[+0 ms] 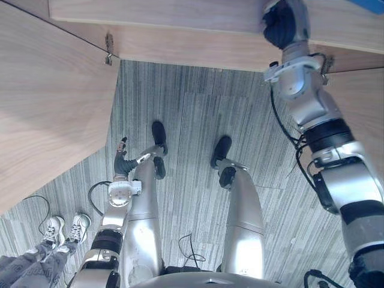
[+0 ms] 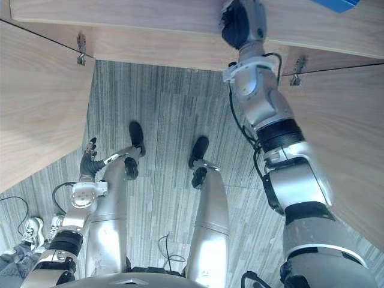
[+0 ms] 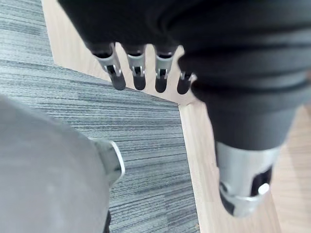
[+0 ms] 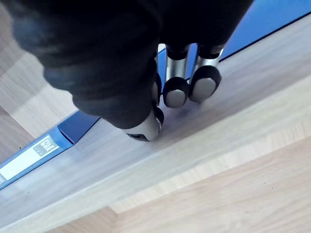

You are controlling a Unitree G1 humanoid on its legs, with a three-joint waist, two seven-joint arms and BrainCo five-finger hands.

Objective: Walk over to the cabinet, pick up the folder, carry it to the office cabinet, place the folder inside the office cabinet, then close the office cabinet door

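A blue folder lies flat on the pale wooden shelf of the office cabinet; a corner of the folder also peeks in at the top of the head views. My right hand is raised onto that shelf. In its wrist view its lightly bent fingers rest with their dark tips at the folder's near edge, the thumb beside them on the shelf, and they grip nothing. My left hand hangs low by my left side, its fingers straight and empty.
The cabinet's left door stands open on my left, the right door on my right, with the shelf front across the top. Grey striped carpet lies below. A person's white shoes stand at the lower left.
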